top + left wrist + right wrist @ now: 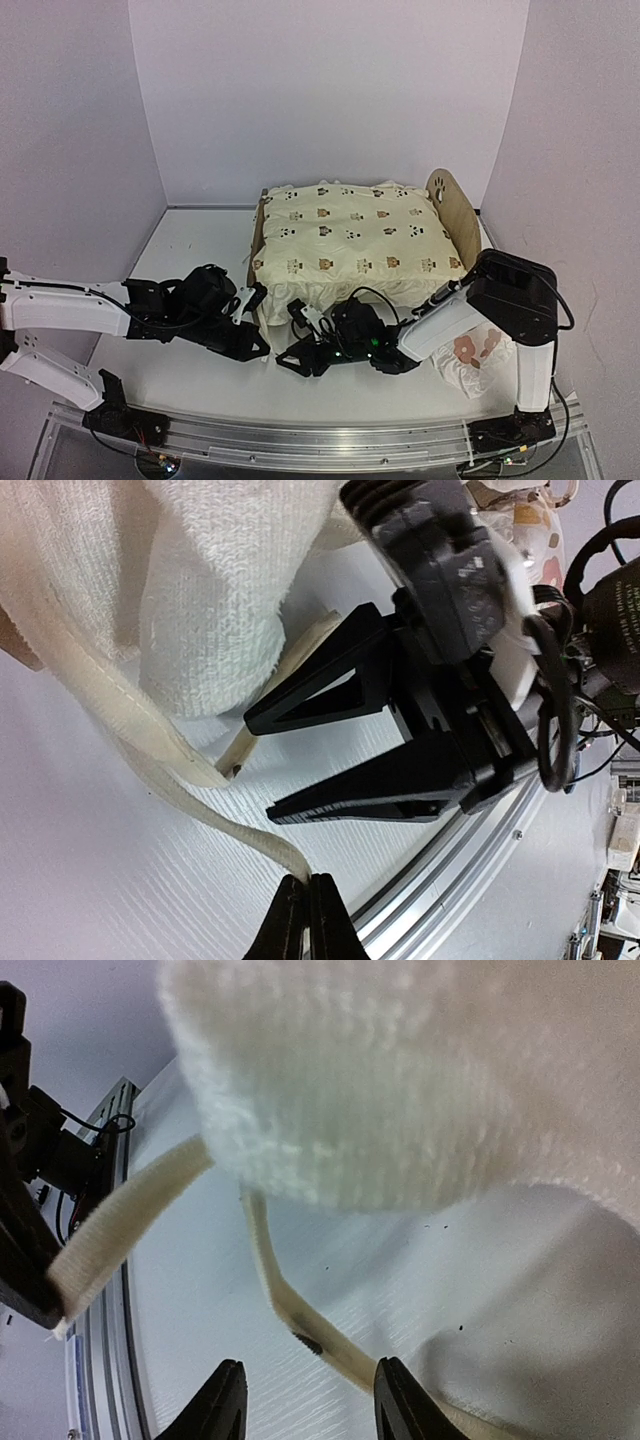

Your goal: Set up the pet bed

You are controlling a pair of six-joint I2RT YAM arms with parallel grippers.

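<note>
The pet bed (455, 215) sits well back on the tabletop (190, 385), its long axis running across the overhead view. The rounded headboard (441, 190) stands at the right end and the low end is on the left. A cream cushion (350, 235) covers the bed from end to end and spills over its near side.

My left tool (306, 915) is closed on a tie string (120, 730) hanging from the cushion at the bed's near-left corner. My right tool (310, 1410) stands open just beside it. A second, thinner string (285, 1305) lies on the tabletop between its fingers, unpinched.

Bare tabletop lies left of the bed and between the bed and the metal rail (300, 440) at the near edge. Near the bed's right end, a flowered pillow (470, 365) lies under my right arm.

Only the overhead view shows much of the bed frame. The wrist views show the strings and the cushion's underside.
</note>
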